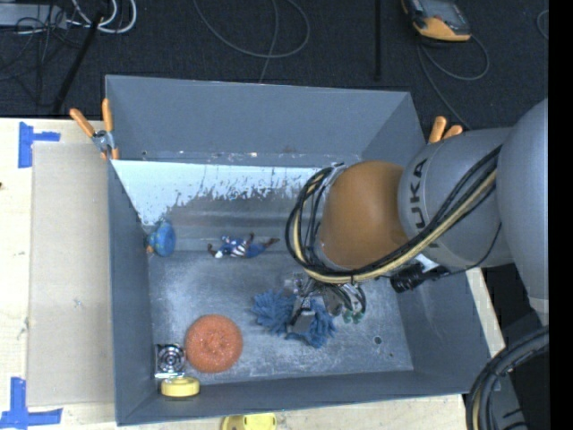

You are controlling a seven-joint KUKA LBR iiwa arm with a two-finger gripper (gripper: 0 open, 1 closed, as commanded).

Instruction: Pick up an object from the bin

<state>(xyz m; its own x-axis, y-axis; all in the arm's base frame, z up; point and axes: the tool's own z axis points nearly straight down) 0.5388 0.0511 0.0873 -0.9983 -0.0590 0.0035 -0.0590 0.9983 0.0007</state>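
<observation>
My arm (506,195) is big, round and grey, at the right of the frame. It has black letters (417,189) "UK" on it. A smooth orange-brown cover (358,213) sits on my wrist like a ball. Black and yellow cables (297,227) loop around it. My gripper (315,305) is small and dark.

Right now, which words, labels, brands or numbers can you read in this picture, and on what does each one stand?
"UK": black letters on the grey arm, part of a longer word whose remaining letters I cannot read.
No text can be read on the things in the bin: the orange round sponge, the yellow tape roll and the blue fluffy rag show none.
</observation>
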